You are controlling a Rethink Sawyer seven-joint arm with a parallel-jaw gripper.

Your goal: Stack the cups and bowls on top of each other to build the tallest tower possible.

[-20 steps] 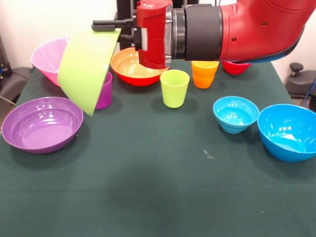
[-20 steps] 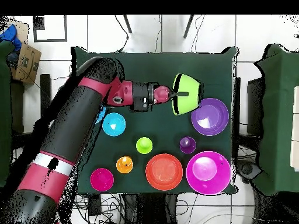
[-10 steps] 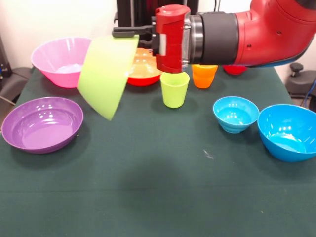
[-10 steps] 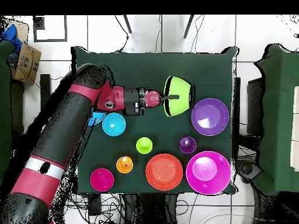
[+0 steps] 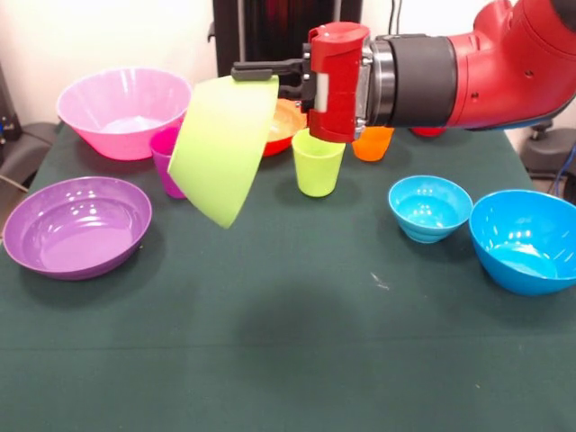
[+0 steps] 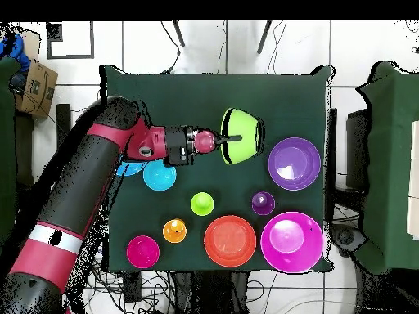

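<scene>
Gripper (image 5: 256,71) (image 6: 231,138) clamped on rim of lime green bowl (image 5: 223,148) (image 6: 243,136), bowl tipped on side, held off table (image 5: 288,306). Purple cup (image 5: 167,160) behind bowl. Lime green cup (image 5: 317,162) under my wrist, orange bowl (image 5: 286,121) beyond it.

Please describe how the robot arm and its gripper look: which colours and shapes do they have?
The arm is thick, rounded and glossy red, with a wide black cylindrical band near the wrist and a boxy red end block bearing a small white patch. The gripper is thin, black and flat. In the overhead view the arm shows long black sections with a red-and-white ring.
</scene>
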